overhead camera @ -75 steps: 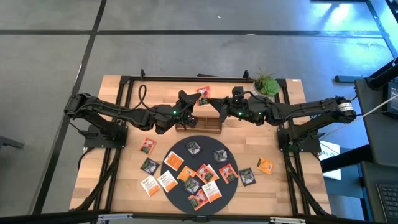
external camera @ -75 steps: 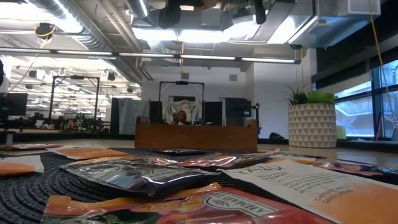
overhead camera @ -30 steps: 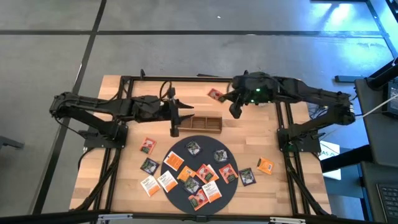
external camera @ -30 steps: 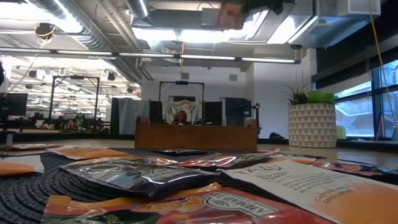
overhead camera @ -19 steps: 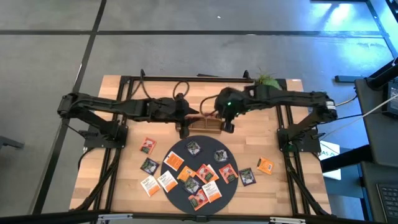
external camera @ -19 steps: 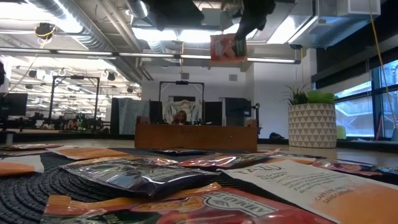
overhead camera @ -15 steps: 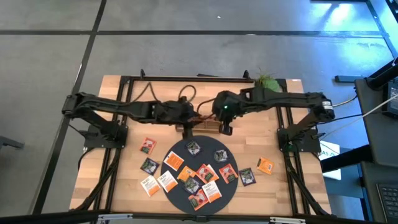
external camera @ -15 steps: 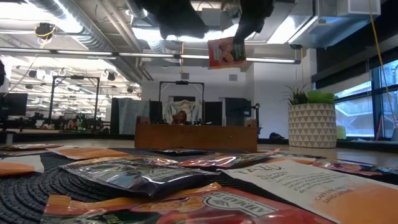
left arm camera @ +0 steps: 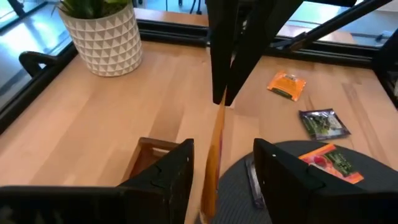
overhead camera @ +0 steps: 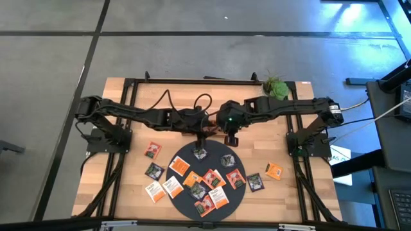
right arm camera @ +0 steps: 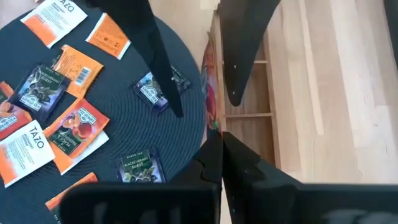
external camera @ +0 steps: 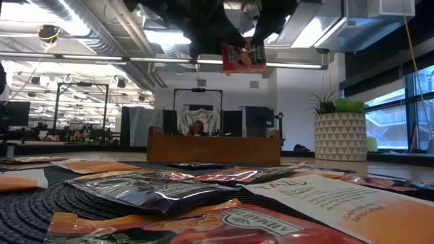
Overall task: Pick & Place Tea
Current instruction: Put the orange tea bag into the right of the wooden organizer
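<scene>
Hanging in the air above the wooden tray [right arm camera: 245, 93], a red sachet [external camera: 243, 58] is pinched by its top edge in your right pincer [right arm camera: 219, 138], which is clenched tight on it. You can see the packet edge-on in the left wrist view, dangling straight down between your left pincer's [left arm camera: 224, 162] two spread fingers [left arm camera: 177, 168], which aren't touching it, so that one's released and partly open around the sachet. From above, both arms meet in the middle of the worktop [overhead camera: 308, 192], right at the far edge of the dark round mat [overhead camera: 186, 200].

The rest of the tea is spread out flat: a bunch of orange, red and black sachets [overhead camera: 202, 181] lie on the mat, a few more sit on the bare wood to its left [overhead camera: 153, 149], and a couple off to the right [overhead camera: 274, 171]. A potted plant [overhead camera: 276, 86] stands at the far right corner.
</scene>
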Tool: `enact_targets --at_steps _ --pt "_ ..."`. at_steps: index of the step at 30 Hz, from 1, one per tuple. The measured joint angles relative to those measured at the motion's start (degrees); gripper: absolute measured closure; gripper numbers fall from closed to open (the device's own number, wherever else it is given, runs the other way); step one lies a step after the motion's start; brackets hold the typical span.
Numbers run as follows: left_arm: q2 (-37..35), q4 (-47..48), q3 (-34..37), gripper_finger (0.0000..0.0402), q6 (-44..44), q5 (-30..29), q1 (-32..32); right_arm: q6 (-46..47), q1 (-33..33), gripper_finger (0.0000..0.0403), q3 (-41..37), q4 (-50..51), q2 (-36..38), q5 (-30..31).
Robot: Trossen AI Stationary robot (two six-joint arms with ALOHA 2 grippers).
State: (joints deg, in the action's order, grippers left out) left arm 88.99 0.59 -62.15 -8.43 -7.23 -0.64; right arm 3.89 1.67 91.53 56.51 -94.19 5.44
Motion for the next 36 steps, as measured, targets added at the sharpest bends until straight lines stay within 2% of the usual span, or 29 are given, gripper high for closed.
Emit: enact_targets --at_steps 12,17,27,33,36 --pt "0.00 -0.01 0.00 0.0246 -1.33 -0.28 0.00 0.41 0.09 0.0394 0.01 0.02 0.00 0.01" --pt "0.00 0.01 0.00 0.0282 -1.33 -0.32 0.00 0.45 0.09 0.0394 0.00 0.03 0.00 -0.01" --pt "0.02 0.03 0.00 0.0389 -1.33 -0.30 0.00 2.05 0.09 0.0393 0.01 0.02 0.00 -0.07" --pt "0.02 0.04 0.00 0.0388 -1.33 -0.34 0.00 2.22 0.08 0.0390 0.01 0.32 0.14 0.75" --pt "-0.38 1.49 0.04 0.0393 -1.33 -1.46 0.00 2.91 -0.03 0.0370 0.77 4.80 1.55 2.63"
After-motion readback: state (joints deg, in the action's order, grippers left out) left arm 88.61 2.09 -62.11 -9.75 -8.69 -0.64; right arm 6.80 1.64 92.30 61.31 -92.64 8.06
